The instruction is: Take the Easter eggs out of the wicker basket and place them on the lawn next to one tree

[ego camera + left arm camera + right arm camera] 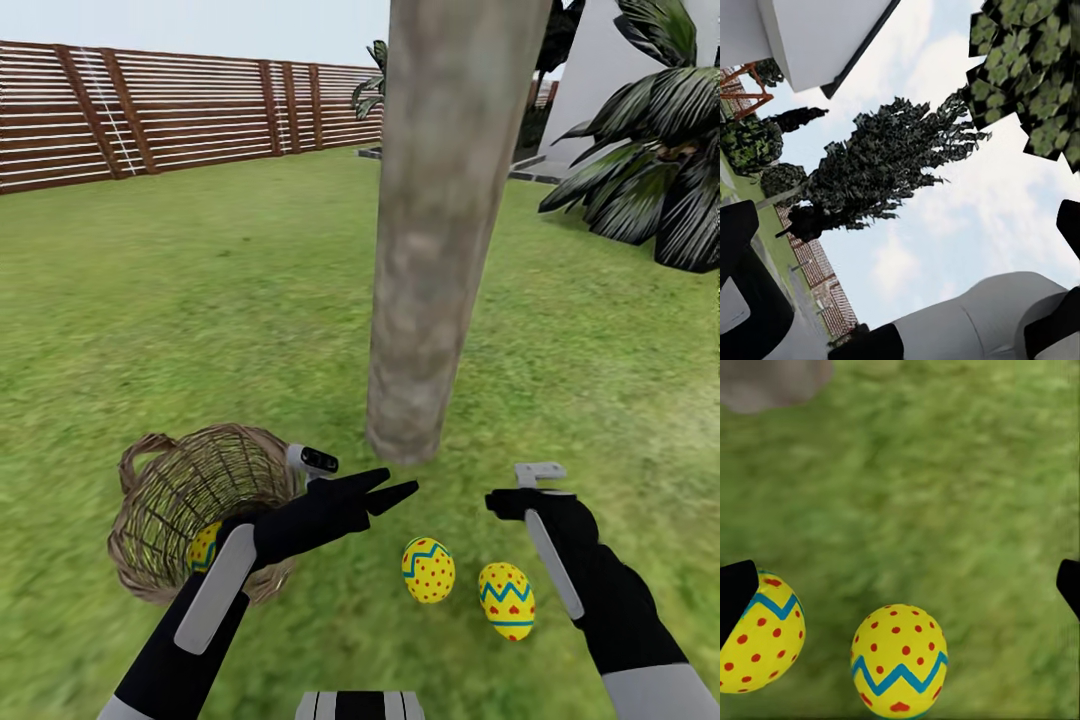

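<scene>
My left gripper (385, 490) hangs beside the wicker basket (170, 500), fingers spread and holding nothing, pointing toward the foot of the tree (430, 300). My right gripper (515, 490) hovers over the lawn (200, 320) with its fingertips wide apart and nothing between them.

One Easter egg (204, 548) remains in the basket, low against its near wall, partly hidden behind my left forearm. It lies back along that arm, behind the fingertips and not ahead of them. The left arm is clearly the nearer one, so I judge it should pull back and dip into the basket.

Two eggs (428, 570) (507, 600) already lie on the grass near the trunk, between the grippers.
</scene>
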Robot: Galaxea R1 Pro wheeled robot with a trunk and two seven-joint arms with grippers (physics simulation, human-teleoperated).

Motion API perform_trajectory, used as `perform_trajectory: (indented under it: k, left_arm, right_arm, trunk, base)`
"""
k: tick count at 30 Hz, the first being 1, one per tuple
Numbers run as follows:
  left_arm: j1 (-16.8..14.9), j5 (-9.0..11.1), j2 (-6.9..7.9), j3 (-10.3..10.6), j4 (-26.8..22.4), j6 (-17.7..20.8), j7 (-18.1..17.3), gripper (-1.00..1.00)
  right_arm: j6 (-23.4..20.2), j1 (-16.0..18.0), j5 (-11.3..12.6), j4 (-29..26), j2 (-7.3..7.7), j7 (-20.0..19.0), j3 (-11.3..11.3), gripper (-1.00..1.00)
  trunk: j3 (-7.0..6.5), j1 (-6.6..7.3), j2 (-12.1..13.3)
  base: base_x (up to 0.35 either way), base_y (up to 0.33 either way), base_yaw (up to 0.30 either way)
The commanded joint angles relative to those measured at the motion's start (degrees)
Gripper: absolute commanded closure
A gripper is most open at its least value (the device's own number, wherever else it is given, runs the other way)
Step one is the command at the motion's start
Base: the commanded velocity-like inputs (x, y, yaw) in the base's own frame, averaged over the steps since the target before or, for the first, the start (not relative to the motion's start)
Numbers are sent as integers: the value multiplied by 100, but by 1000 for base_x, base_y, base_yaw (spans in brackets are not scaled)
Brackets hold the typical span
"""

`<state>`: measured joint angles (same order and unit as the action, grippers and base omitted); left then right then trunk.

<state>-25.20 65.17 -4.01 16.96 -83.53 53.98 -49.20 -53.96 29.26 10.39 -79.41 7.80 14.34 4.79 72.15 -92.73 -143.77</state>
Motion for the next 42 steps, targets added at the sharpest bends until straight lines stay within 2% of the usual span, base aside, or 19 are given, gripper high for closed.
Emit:
perform_trajectory:
  k: [1,6,8,9,11,12,13,17,18,21,23,24,26,27,30,33,36,39,42]
  left_arm:
    - [-3,7,-2,0,-20,30,-10,-100]
    - [-3,13,4,-2,-49,54,-15,-100]
    - [-6,19,80,-87,-49,66,-18,-100]
    - [-9,21,128,-310,-49,80,-19,-100]
    - [-11,28,335,-1089,-50,112,-40,-100]
    - [-11,30,473,-1345,-50,121,-49,-100]
    - [-18,43,726,-1801,-50,131,-128,-100]
    - [-14,185,1068,-2628,-50,291,-354,-100]
    - [-12,198,1157,-2762,-50,321,-379,-100]
    - [-12,211,1220,-2851,-50,343,-395,-100]
    - [-12,215,1231,-2866,-50,348,-403,-100]
    - [-12,215,1233,-2866,-50,349,-404,-100]
    - [-12,216,1229,-2865,-50,350,-409,-100]
    - [-12,216,1228,-2865,-50,350,-415,-100]
    - [-17,216,1234,-2869,-50,350,-420,-100]
    - [-24,216,1239,-2896,-50,346,-422,-100]
    - [-21,216,1244,-3236,-55,350,-430,-100]
    - [-16,216,1260,-3404,-50,350,-555,-100]
    - [-4,219,1539,-3522,-46,351,-801,-100]
  right_arm:
    - [-33,-9,221,-31,9,65,14,-100]
    - [-42,-50,403,-9,4,69,21,-100]
    - [-37,-56,418,17,-14,69,39,-100]
    - [-32,-59,419,25,-20,68,45,-100]
    - [-28,-60,420,30,-30,62,48,-100]
    - [-27,-62,420,30,-35,61,48,-100]
    - [-27,-80,420,30,-40,60,49,-100]
    - [-27,-87,428,31,-44,21,51,-100]
    - [-37,-87,424,25,-48,-191,56,-100]
    - [-308,-87,411,-29,-83,-1312,120,-100]
    - [-378,-87,405,-49,-204,-1564,317,-100]
    - [-389,-85,402,-53,-326,-1608,388,-100]
    - [-401,-66,382,-53,-713,-1621,451,-100]
    - [-403,-52,361,-46,-984,-1599,471,-100]
    - [-404,8,384,-26,-1219,-1525,495,-100]
    - [-404,17,385,-18,-1317,-1507,601,-100]
    - [-399,18,379,-6,-1317,-1505,1262,-100]
    - [-396,18,384,-5,-1314,-1505,1479,-100]
    - [-396,18,378,-5,-1303,-1505,1510,-100]
  trunk:
    - [-19,3,0]
    - [-129,16,7]
    - [-174,21,9]
    - [-196,24,11]
    - [-240,29,13]
    - [-262,32,15]
    - [-284,34,16]
    - [-373,44,21]
    - [-395,47,23]
    - [-462,55,27]
    - [-506,60,29]
    - [-528,62,31]
    - [-572,68,33]
    - [-595,70,35]
    - [-661,78,39]
    - [-728,86,43]
    - [-794,93,47]
    - [-860,101,51]
    - [-922,132,102]
  base:
    - [0,0,0]
    - [0,0,0]
    - [0,0,0]
    - [0,0,0]
    - [0,0,0]
    - [0,0,0]
    - [0,0,0]
    - [0,0,0]
    - [0,0,0]
    - [0,0,0]
    - [0,0,0]
    - [0,0,0]
    - [0,0,0]
    - [0,0,0]
    - [0,0,0]
    - [0,0,0]
    - [0,0,0]
    - [0,0,0]
    - [0,0,0]
